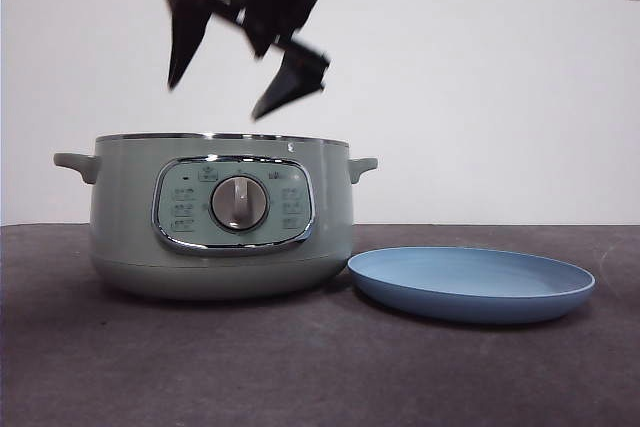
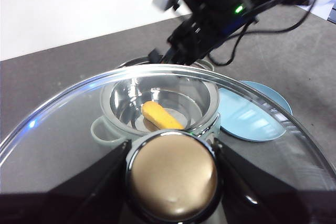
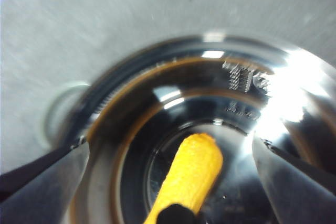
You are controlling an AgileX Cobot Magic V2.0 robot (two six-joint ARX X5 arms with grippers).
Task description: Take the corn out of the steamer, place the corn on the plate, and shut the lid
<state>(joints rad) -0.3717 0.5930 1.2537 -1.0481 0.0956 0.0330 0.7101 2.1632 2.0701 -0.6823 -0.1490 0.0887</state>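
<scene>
1. Corn (image 3: 191, 174) is lying on the floor of the uncovered steamer (image 1: 220, 217).
2. Right gripper (image 1: 235, 72) is hovering above it, jaws apart.
3. Left gripper (image 2: 170, 174) is clamping the lid (image 2: 79, 124) by its knob, up in the air.

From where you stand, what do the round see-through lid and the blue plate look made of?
The round see-through lid looks like glass with a shiny metal rim: the pot shows through it. The wide light-blue plate looks like matte plastic, though glazeless ceramic is possible.
</scene>
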